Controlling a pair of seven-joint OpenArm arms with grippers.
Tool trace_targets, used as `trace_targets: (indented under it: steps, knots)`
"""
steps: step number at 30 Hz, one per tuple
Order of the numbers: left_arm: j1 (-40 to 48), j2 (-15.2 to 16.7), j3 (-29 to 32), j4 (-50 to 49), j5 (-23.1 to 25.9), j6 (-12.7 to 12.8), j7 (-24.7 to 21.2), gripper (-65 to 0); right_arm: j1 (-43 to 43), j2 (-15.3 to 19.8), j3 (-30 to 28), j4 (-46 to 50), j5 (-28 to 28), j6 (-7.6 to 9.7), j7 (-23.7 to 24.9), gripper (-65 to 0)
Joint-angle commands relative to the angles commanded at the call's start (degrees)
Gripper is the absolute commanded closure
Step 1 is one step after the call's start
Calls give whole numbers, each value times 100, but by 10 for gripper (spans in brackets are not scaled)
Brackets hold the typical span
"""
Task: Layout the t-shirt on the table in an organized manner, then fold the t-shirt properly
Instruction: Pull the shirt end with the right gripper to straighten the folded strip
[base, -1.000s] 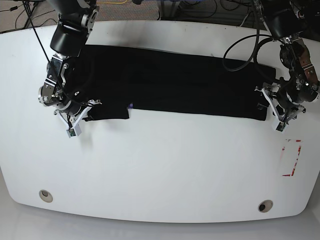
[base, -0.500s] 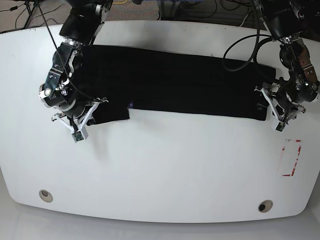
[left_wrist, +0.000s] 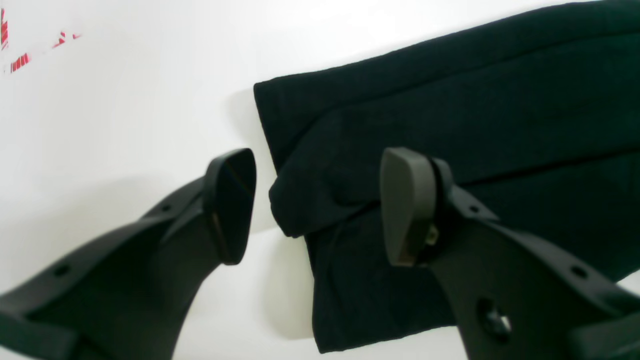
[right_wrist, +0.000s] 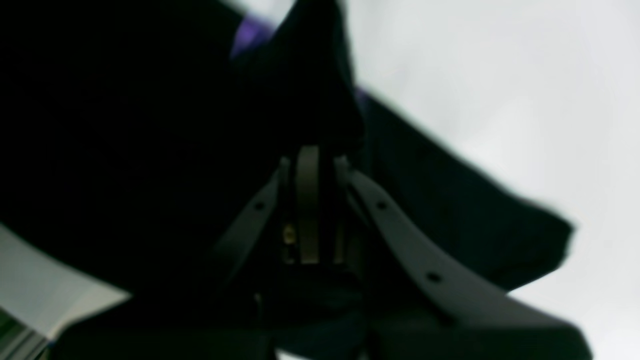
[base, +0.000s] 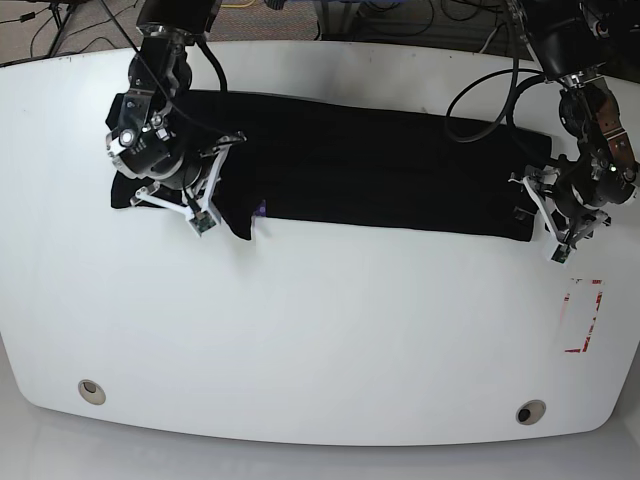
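Right tool (base: 205, 205) clamped on shirt (base: 370, 165) end, lifted inward since a second ago | left tool (left_wrist: 315, 205) open at right end | shirt upper bench (base: 320, 330) | your fold has begun

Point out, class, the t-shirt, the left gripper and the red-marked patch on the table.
t-shirt (base: 380, 170): base view, middle of the black cloth.
left gripper (left_wrist: 317, 205): left wrist view, gap between the open fingertips.
red-marked patch (base: 583, 316): base view, its middle, on the table's right.
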Motion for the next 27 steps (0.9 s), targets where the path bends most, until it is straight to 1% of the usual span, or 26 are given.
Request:
trace_targets:
  steps: [2, 4, 6, 7, 11, 12, 14, 16, 17, 19, 21, 23, 25, 27]
  knots:
    - [0, 0, 0, 0, 0, 0, 0, -372, -114, 35, -114, 0, 18, 0, 0, -14]
    - [0, 0, 0, 0, 0, 0, 0, -372, -220, 70, -193, 9, 149, 0, 0, -14]
    - [0, 0, 0, -9, 0, 0, 0, -372, -316, 185, -237, 26, 360, 0, -9, -14]
    - [0, 0, 9, -9, 0, 0, 0, -372, -404, 325, -246, 62, 615, 0, -9, -14]
    - [0, 0, 18, -9, 0, 0, 0, -372, -598, 563, -246, 88, 1284, 0, -9, -14]
    - [0, 0, 18, -9, 0, 0, 0, -372, -668, 668, -246, 88, 1565, 0, -18, -16]
    - [0, 0, 18, -9, 0, 0, 0, -372, -738, 862, -246, 97, 1890, 0, -18, -27]
    - [0, 0, 18, -9, 0, 0, 0, -372, -809, 1055, -246, 97, 2321, 0, -18, -81]
    - [0, 0, 18, -9, 0, 0, 0, -372, -870, 1169, -237, 97, 2585, 0, -18, -130]
    - [0, 0, 18, -9, 0, 0, 0, -372, -949, 1336, -220, 97, 2954, 0, -18, -206]
    - [0, 0, 18, -9, 0, 0, 0, -372, -1020, 1530, -185, 97, 3429, 0, -9, -306]
    - [0, 0, 26, -9, 0, 0, 0, -372, -1055, 1679, -35, 88, 3851, 0, -9, -374]
    - [0, 0, 26, -9, 0, 0, 0, -372, -1064, 1767, 185, 70, 4325, 0, -9, -409]
    - [0, 0, 26, -9, -9, 0, 0, -372, -1055, 1793, 404, 53, 4642, 0, -9, -403]
